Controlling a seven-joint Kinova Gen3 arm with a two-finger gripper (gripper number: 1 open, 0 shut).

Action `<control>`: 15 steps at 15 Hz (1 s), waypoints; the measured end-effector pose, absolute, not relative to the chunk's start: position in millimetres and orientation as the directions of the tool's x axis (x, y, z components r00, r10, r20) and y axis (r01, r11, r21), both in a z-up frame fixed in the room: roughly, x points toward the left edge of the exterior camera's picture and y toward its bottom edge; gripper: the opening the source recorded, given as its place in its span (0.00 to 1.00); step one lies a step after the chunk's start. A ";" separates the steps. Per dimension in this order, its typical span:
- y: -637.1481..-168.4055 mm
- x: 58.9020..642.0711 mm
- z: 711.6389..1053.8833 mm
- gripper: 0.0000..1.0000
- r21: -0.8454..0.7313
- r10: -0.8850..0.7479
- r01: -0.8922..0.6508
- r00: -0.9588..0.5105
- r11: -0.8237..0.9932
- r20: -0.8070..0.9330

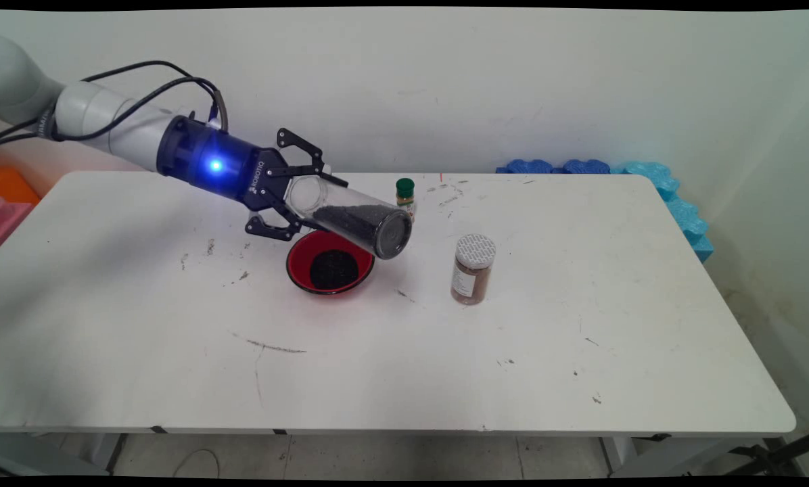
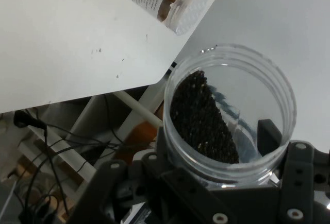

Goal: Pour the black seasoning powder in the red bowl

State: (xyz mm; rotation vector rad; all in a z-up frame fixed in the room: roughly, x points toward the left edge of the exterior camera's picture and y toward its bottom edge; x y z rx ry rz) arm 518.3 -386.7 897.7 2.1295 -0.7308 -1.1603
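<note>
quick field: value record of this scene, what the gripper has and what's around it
gripper: shut on the clear jar
clear jar: lidless, tilted in the air, part full of black grains
red bowl: on the table below the jar, a pile of black grains in it
brown spice jar: upright, white lid, right of the bowl
green-capped bottle: upright behind the clear jar
table: white, scuffed
blue foam: at the table's far right corner

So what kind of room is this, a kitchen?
More likely a robot lab. A robot arm's gripper holds a clear jar over a red bowl on a scuffed white table, with a bare wall behind.
</note>
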 end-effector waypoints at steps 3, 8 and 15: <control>-387.2 518.4 895.3 0.00 0.714 -0.692 -0.168 0.469 -0.679 -0.548; -388.7 518.1 890.6 0.00 0.702 -0.672 -0.147 0.474 -0.697 -0.569; -390.6 519.1 883.7 0.00 0.676 -0.638 -0.116 0.476 -0.728 -0.605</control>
